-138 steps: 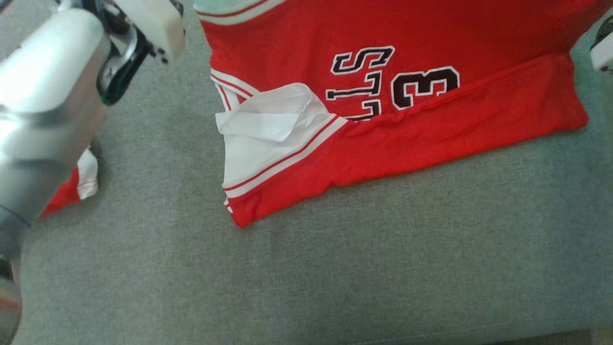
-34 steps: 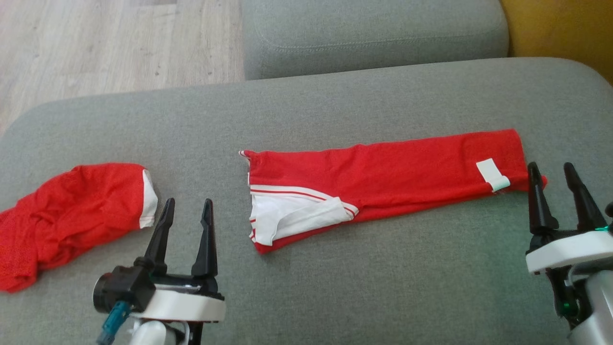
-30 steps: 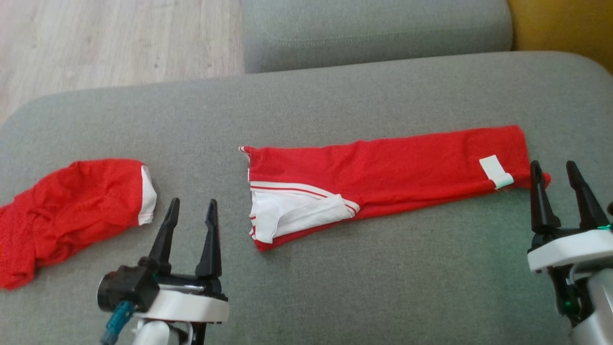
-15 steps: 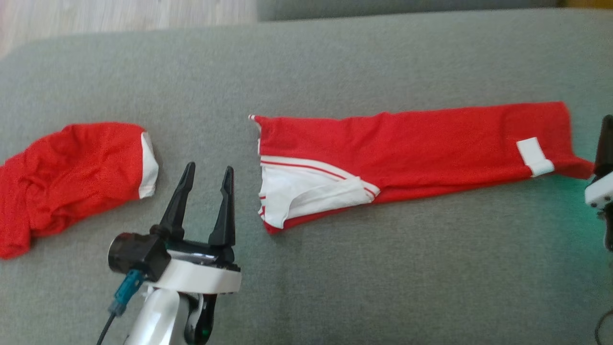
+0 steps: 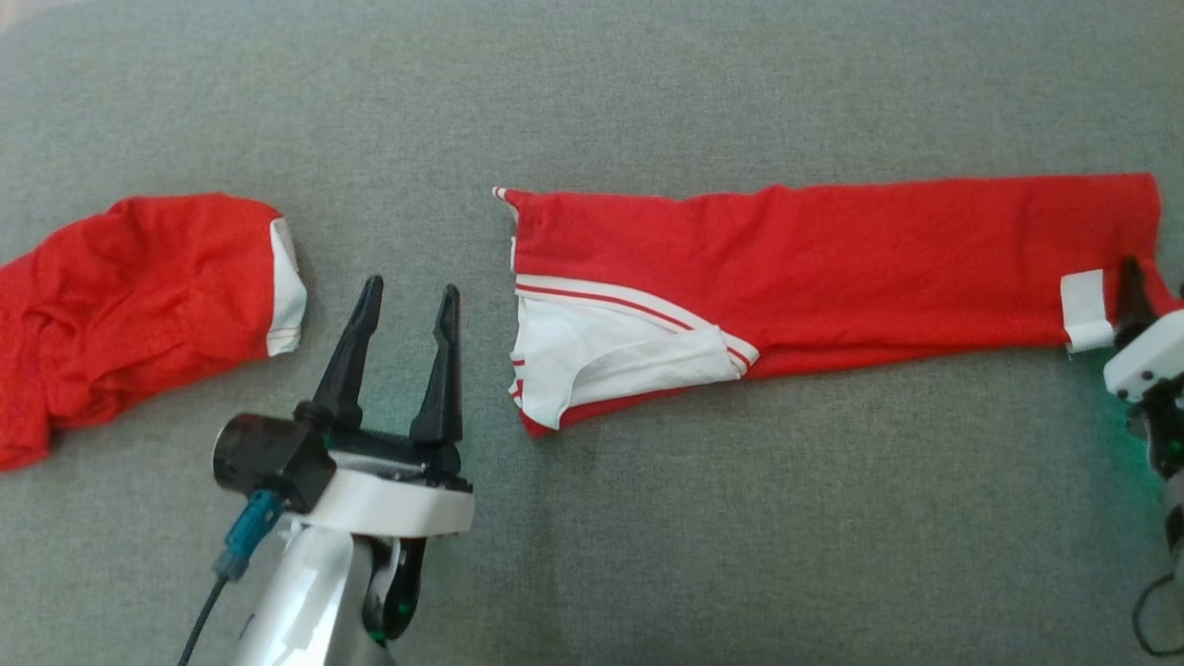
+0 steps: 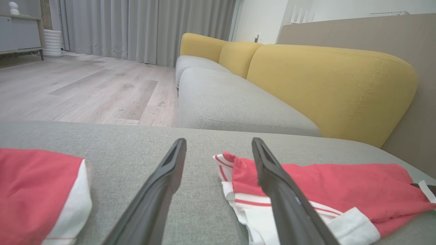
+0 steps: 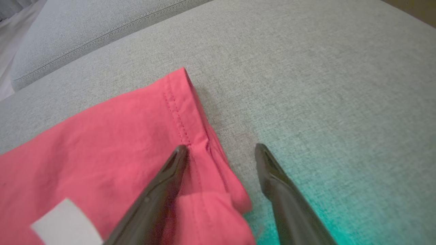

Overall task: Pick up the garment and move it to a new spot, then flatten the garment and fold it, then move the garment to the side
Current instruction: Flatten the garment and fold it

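The garment (image 5: 832,250), a red jersey with white trim, lies folded into a long strip across the grey couch seat (image 5: 740,555). Its white-trimmed end (image 5: 610,356) points left, and a white tab (image 5: 1084,310) marks its right end. My left gripper (image 5: 412,285) stands open just left of that trimmed end, holding nothing; in the left wrist view the garment (image 6: 323,183) shows past its right finger. My right gripper (image 7: 221,147) is open at the garment's right end (image 7: 119,143). Its left finger (image 5: 1130,291) is over the red cloth and its right finger (image 7: 282,190) over bare cushion.
A second red garment with white trim (image 5: 139,296) lies crumpled at the seat's left end. In the left wrist view another grey seat (image 6: 231,105) with yellow backrests (image 6: 323,85) runs behind, and wooden floor (image 6: 85,88) lies to the left.
The head camera has tilted down and closer, so the whole picture shifted. My right gripper has edged left onto the garment's right end. Both grippers have opened.
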Motion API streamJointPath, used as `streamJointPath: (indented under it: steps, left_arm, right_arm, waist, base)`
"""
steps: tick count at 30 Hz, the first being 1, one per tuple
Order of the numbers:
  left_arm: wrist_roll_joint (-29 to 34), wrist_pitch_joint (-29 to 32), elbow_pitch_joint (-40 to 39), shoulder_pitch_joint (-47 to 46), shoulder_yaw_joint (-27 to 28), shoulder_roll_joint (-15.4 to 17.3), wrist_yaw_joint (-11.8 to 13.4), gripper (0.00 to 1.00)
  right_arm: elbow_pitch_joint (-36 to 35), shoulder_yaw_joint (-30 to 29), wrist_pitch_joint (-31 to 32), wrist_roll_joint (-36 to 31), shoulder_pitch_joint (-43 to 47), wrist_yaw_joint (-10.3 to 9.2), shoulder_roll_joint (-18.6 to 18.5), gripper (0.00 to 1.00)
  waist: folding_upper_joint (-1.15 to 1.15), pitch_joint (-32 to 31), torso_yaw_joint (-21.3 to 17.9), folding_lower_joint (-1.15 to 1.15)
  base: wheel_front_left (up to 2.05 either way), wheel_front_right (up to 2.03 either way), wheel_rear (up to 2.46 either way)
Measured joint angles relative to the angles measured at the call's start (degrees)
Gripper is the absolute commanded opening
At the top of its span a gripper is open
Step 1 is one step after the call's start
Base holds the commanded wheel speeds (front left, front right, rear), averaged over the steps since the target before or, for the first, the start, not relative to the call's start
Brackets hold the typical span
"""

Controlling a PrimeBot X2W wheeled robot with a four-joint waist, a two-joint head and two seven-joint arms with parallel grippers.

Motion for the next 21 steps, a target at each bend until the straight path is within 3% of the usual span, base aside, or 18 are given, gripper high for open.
streamJointPath:
  steps: [17, 18, 19, 20, 21]
  left_arm:
    - [-0.6, 0.0, -0.3, -2.6, -0.1, 0.0, 0.5, 1.0]
    - [-0.6, 0.0, -0.3, -2.6, 0.0, 0.0, 0.5, 1.0]
    - [-0.6, 0.0, -0.3, -2.6, 0.0, 0.0, 0.5, 1.0]
    - [-0.6, 0.0, -0.3, -2.6, 0.1, 0.0, 0.5, 1.0]
    - [-0.6, 0.0, -0.3, -2.6, 0.1, 0.0, 0.4, 1.0]
  right_arm:
    - [-3.9, 5.1, 2.5, 8.8, -1.1, 0.0, -0.7, 1.0]
    - [-4.0, 5.3, 2.8, 9.2, -1.0, 0.0, -0.8, 0.86]
    - [-4.0, 5.5, 3.0, 9.6, -1.0, 0.0, -0.8, 0.31]
    - [-4.0, 5.6, 3.3, 10.0, -1.0, 0.0, -0.9, 0.0]
    - [-4.1, 5.9, 3.5, 10.3, -0.9, 0.0, -1.0, 0.0]
  waist:
    - [0.0, 2.3, -0.9, 0.0]
    - [0.0, 2.2, -0.9, 0.0]
    - [0.0, 2.2, -0.9, 0.0]
    - [0.0, 2.1, -0.9, 0.0]
    - [0.0, 2.0, -0.9, 0.0]
  base:
    - [0.0, 0.0, 0.0]
    - [0.0, 0.0, 0.0]
    - [0.0, 0.0, 0.0]
    - [0.0, 0.0, 0.0]
    - [0.0, 0.0, 0.0]
